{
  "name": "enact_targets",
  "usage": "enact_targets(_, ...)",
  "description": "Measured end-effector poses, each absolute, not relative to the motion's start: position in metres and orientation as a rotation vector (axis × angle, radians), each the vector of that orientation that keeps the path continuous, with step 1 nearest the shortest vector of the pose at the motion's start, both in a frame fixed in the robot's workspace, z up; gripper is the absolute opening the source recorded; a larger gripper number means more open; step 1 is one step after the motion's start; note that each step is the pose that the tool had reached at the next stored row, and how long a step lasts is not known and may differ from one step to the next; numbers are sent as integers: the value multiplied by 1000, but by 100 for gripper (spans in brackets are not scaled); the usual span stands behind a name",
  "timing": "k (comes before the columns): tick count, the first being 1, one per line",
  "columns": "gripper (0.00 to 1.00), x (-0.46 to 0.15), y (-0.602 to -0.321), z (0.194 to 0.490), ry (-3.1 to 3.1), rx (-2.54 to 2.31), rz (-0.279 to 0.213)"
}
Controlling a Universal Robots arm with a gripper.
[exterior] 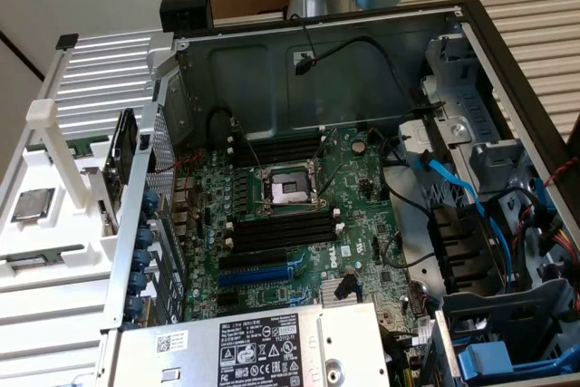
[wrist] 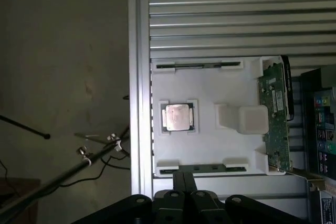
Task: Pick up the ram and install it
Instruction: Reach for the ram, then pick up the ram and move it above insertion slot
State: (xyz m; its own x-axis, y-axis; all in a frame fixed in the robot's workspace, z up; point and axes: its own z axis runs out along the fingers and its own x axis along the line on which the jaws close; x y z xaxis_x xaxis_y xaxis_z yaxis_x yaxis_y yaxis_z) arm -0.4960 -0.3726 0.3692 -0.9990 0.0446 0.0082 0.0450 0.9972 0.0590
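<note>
On white tray (wrist: pixel 210 148), ram (wrist: pixel 210 168) edge-on

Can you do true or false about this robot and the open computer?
1. A silver chip lies in the white tray. True.
2. The hand is holding the ram. False: it is shut on nothing, and a ram stick sits in the tray.
3. The computer case has its lid on. False: it is open, and the motherboard shows.
4. Blue cables lie inside the case. True.
</note>
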Motion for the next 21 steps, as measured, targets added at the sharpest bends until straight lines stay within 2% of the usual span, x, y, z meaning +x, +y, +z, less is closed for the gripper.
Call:
enact_targets(15, 10, -496, -372, 369, -3133, -64, -93)
enact_targets(21, 10, -496, -372, 369, -3118, 246, -91)
